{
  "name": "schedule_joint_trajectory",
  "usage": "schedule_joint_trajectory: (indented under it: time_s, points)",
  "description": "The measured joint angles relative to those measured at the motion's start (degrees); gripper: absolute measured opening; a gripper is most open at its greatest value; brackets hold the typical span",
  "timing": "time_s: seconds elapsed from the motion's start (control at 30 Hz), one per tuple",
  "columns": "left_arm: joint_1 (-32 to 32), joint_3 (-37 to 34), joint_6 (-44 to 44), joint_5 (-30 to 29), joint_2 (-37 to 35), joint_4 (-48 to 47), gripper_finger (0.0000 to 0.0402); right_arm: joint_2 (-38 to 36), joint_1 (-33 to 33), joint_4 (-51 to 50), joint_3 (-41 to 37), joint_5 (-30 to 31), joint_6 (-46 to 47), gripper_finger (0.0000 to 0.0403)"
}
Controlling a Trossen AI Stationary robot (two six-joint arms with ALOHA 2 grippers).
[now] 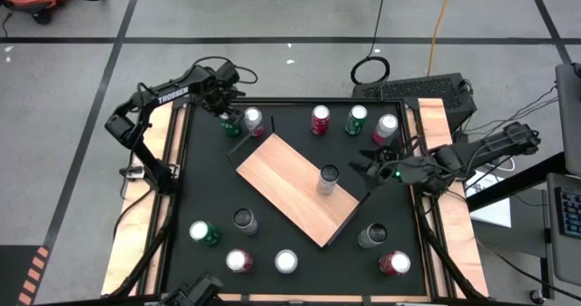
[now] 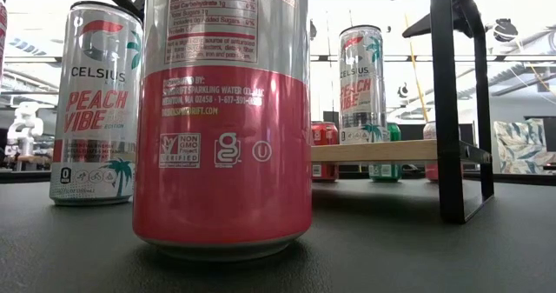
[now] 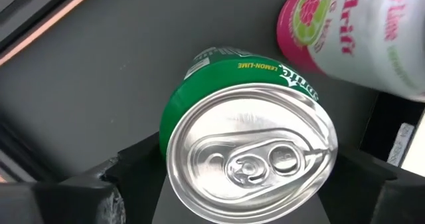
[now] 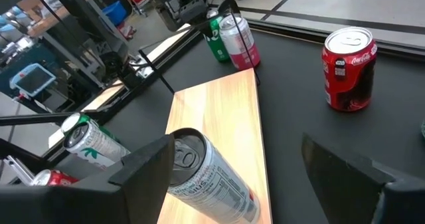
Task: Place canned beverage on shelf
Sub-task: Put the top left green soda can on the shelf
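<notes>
— So where is the left hand (image 1: pixel 229 117)?
— At the counter's (image 1: pixel 209 188) far left corner, its fingers on either side of a green can (image 3: pixel 249 141); whether they grip it, I cannot tell.
— And the right hand (image 1: pixel 368 168)?
— Released, beside the shelf (image 1: pixel 286 174), just off the tall can (image 1: pixel 328 180) standing there.

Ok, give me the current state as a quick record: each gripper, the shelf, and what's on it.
left gripper: at the table's far left corner, fingers either side of a green can, open, not clamped
neighbour: pink-and-white can right beside the green one
right gripper: open, empty, at the shelf's right edge
shelf: tan board, set diagonally mid-table
on shelf: one tall silver can, upright
off shelf: remaining cans standing around it on the table
</notes>
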Motion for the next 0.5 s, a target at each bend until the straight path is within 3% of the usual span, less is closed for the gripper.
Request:
schedule_joint_trajectory:
  time_s: [0.23,0.5]
  points:
    - [0.0,0.0,-0.2,-1.0,0.0,0.6,0.0375,2.1,0.0,2.2,0.0,-0.2,-0.2,0.0302]
    - [0.0,0.0,1.5,-1.8,0.0,2.6,0.0384,2.1,0.0,2.9,0.0,-0.2,-1.2,0.0302]
